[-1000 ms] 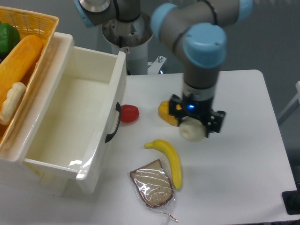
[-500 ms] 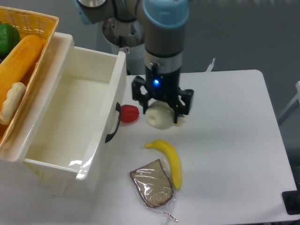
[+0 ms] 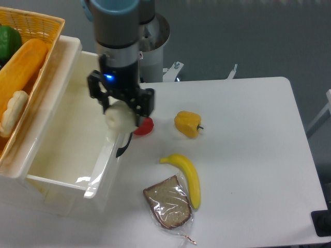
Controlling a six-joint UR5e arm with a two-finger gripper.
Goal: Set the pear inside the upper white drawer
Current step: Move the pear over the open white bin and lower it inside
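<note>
Moved left since half a second ago: gripper (image 3: 120,111) and arm went from over the table centre, near the banana, to the front wall of the upper white drawer (image 3: 62,150). Pear (image 3: 119,118) travelled with it, clamped between the fingers, held in the air right above the drawer's front rim and black handle (image 3: 125,137). Yellow pepper (image 3: 188,124), hidden behind the gripper earlier, now shows uncovered on the table; it has not shifted from a second ago.

Meaning: carry phase looks nearly done. Pear sits over the rim, not yet clearly over the drawer's inside, so a bit more leftward travel seems needed before letting go, else it could hit the rim and roll off.

Left to right: wicker basket (image 3: 49,28) at far left on the drawer's back edge, holding an orange loaf (image 3: 20,64), a pale roll (image 3: 11,111) and something green (image 3: 8,41). Drawer interior looks bare. Red item (image 3: 145,126) just beside the handle, partly behind the gripper. Then pepper, banana (image 3: 187,175), wrapped bread slice (image 3: 168,201) touching the banana. None of these lie between pear and drawer; only the front wall is in the way.
</note>
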